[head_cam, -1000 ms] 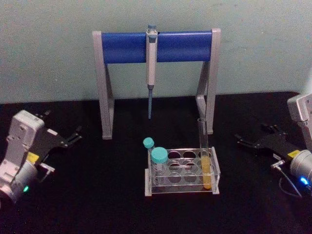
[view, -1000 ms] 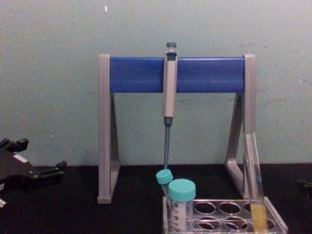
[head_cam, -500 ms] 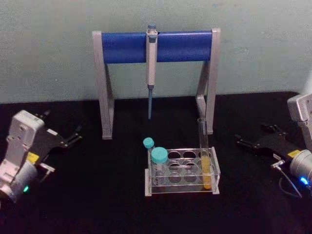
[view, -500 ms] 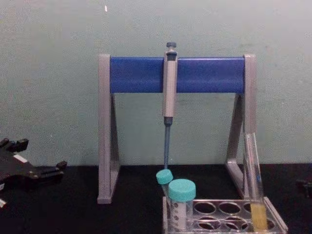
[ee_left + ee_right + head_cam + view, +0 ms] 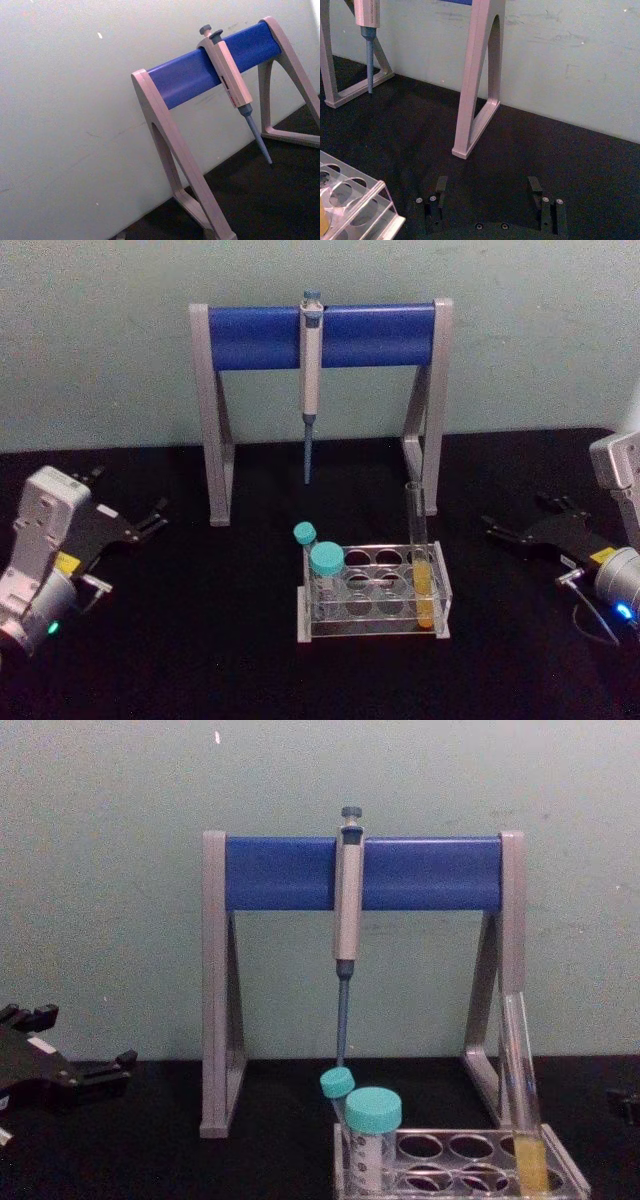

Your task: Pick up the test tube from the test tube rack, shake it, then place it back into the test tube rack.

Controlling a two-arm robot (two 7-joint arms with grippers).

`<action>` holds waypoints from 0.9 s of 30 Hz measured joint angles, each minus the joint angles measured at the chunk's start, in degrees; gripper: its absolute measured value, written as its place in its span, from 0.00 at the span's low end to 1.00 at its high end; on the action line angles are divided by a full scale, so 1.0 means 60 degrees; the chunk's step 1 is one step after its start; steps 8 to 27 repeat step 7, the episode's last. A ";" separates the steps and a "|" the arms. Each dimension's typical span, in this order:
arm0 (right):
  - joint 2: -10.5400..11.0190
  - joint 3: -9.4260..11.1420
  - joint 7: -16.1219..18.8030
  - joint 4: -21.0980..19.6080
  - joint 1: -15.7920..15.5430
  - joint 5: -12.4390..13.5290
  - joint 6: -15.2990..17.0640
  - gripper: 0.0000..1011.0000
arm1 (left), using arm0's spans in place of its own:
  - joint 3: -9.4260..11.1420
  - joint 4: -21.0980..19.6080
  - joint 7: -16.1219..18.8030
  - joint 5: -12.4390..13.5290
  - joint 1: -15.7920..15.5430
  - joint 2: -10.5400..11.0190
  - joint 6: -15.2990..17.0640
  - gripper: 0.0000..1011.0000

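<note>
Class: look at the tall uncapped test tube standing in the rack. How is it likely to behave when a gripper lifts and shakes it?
The test tube looks like thin clear glass, so probably fragile and slippery. It has no cap, so its yellow liquid could spill if tipped far. Round-bottomed, it would likely roll outside the test tube rack.

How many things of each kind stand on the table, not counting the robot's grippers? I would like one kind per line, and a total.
Teal-capped tubes: 2
Test tube with yellow liquid: 1
Test tube rack: 1
Pipette stand: 1
Pipette hanging on the stand: 1
Total: 6
</note>
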 joint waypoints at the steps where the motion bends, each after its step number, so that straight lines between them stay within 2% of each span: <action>1: 0.0000 0.0000 0.0000 0.0000 0.0000 0.0000 0.0000 0.99 | 0.0000 0.0000 0.0000 0.0000 0.0000 0.0000 0.0000 0.99; 27: 0.0000 0.0000 0.0000 0.0000 -0.0001 0.0000 0.0000 0.99 | 0.0000 0.0000 0.0000 0.0000 0.0000 0.0000 0.0000 0.99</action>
